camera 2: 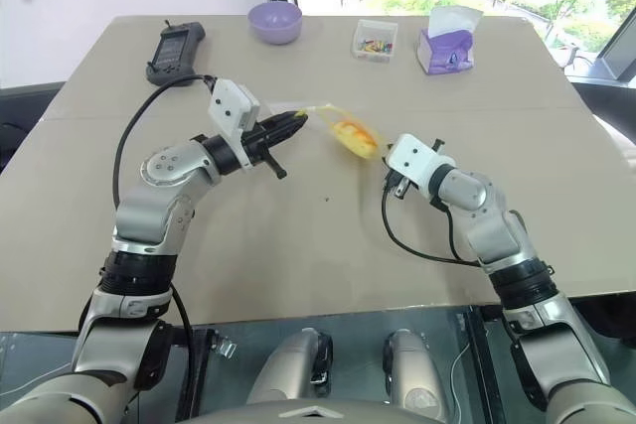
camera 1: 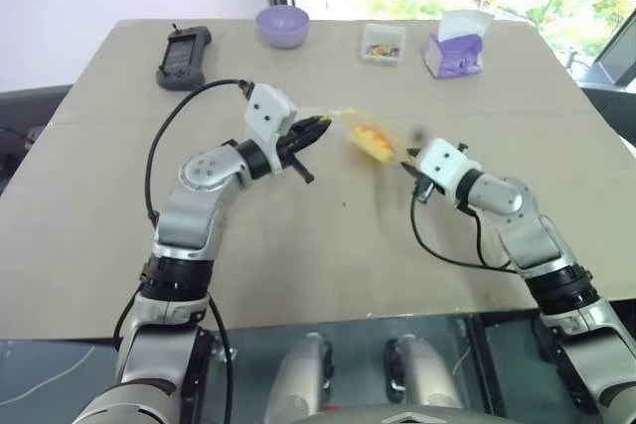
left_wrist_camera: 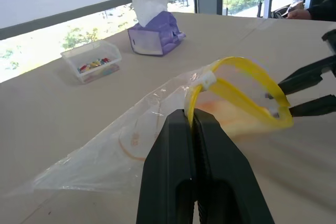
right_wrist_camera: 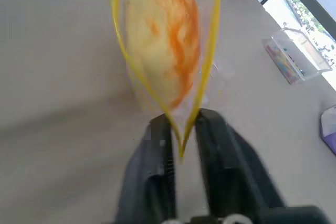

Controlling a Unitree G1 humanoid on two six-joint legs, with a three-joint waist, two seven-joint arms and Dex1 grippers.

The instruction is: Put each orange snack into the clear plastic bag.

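The clear plastic bag hangs above the table between my two grippers, its yellow seal strip pulled into an open loop. The orange snack lies inside the bag, seen through the mouth as an orange-yellow bun. My left gripper is shut on one end of the seal strip. My right gripper holds the opposite end, with its fingers a little apart on either side of the yellow strip.
At the table's far edge stand a purple bowl, a small clear box of coloured bits and a purple tissue pack. A black handheld device lies at the far left. Bare tabletop lies under the bag.
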